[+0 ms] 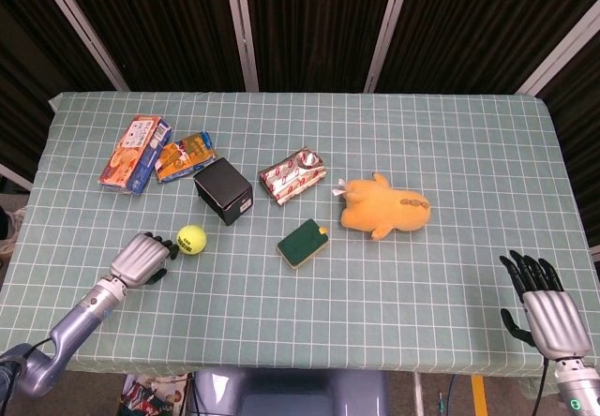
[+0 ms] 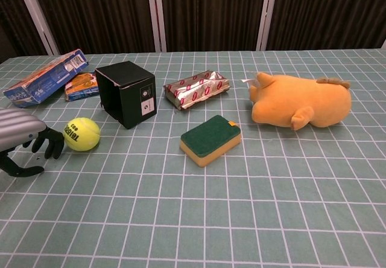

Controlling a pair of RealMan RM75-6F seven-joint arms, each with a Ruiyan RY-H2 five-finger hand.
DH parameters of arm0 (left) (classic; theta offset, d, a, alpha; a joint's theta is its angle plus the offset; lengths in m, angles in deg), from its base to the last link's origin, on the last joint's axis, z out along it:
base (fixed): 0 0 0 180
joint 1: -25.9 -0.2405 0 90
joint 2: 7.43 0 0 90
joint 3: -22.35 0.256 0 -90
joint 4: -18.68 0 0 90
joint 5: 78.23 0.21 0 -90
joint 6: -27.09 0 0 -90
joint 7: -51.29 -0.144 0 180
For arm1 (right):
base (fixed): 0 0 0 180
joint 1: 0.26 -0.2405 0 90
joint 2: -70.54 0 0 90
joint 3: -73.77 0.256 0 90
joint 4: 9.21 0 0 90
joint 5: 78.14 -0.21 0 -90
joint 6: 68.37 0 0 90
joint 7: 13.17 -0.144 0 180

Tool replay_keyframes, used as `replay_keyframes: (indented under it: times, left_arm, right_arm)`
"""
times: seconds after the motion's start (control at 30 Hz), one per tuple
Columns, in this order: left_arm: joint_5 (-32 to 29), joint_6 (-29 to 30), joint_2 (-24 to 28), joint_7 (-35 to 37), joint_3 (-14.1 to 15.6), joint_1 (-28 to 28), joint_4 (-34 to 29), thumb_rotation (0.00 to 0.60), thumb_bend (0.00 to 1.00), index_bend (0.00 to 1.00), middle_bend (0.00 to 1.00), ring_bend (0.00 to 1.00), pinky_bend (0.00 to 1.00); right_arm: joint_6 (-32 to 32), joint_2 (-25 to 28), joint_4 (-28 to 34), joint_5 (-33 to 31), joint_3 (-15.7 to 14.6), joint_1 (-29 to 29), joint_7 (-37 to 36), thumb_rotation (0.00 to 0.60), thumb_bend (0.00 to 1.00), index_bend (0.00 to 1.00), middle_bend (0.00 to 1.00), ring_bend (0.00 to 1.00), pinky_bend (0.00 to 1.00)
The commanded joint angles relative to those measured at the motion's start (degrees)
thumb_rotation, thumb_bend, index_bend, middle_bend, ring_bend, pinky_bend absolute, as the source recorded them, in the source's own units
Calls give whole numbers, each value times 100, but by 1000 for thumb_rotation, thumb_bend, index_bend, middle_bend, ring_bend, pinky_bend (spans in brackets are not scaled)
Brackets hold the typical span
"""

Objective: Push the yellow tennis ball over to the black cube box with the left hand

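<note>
Left hand (image 1: 143, 258) loosely curled, empty, touching tennis ball (image 1: 192, 239); off-center push rolls it past black cube box (image 1: 223, 191) at 1 o'clock.

A blue-and-orange biscuit box (image 1: 135, 153) lies in the upper left of the frame on the green checked tablecloth (image 1: 394, 275), with a smaller orange snack packet (image 1: 185, 156) just beside it on its right. Near the centre sit a red-and-silver foil packet (image 1: 292, 175) and, lower down, a green-topped sponge (image 1: 303, 243). An orange plush toy (image 1: 383, 206) lies on its side right of centre.
</note>
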Motion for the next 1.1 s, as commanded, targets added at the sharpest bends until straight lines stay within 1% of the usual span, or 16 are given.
replay_keyframes:
  times: [0.03,0.33,0.57,0.7,0.77,0.87,0.9,1.0,1.1]
  left_arm:
    - [-12,23,-39,14,-4,16,14,600,308,423,448,470,496]
    - [-34,127,-173,-36,-21,50,13,600,309,375,405,463,497]
    - [-22,138,-233,55,7,106,-64,600,307,315,397,463,499]
    - [34,137,-280,114,69,136,-90,600,307,307,484,510,508]
    - [85,113,-247,259,135,161,-188,600,307,307,496,520,510]
    - [154,80,-166,492,196,229,-335,600,306,303,464,500,510]
    - [171,102,-168,503,191,243,-335,600,306,297,444,479,509]
    - [196,202,-255,537,143,273,-244,600,304,274,406,422,504]
    - [205,259,-350,609,102,309,-142,600,303,269,402,411,501]
  right_arm:
    - [-6,5,1,6,-4,3,-1,600,428,0,0,0,0]
    - [-87,40,8,40,-15,44,-52,600,428,0,0,0,0]
    - [-115,60,-9,41,-13,60,-102,600,428,0,0,0,0]
    - [-117,61,-24,30,-6,61,-123,600,428,0,0,0,0]
    - [-111,61,-35,11,-1,63,-132,600,428,0,0,0,0]
    - [-102,68,-52,-10,7,60,-157,600,428,0,0,0,0]
    - [-99,70,-58,-13,8,59,-161,600,428,0,0,0,0]
    - [-87,68,-63,-2,6,51,-161,600,428,0,0,0,0]
    - [-107,72,-68,9,6,58,-168,600,428,0,0,0,0]
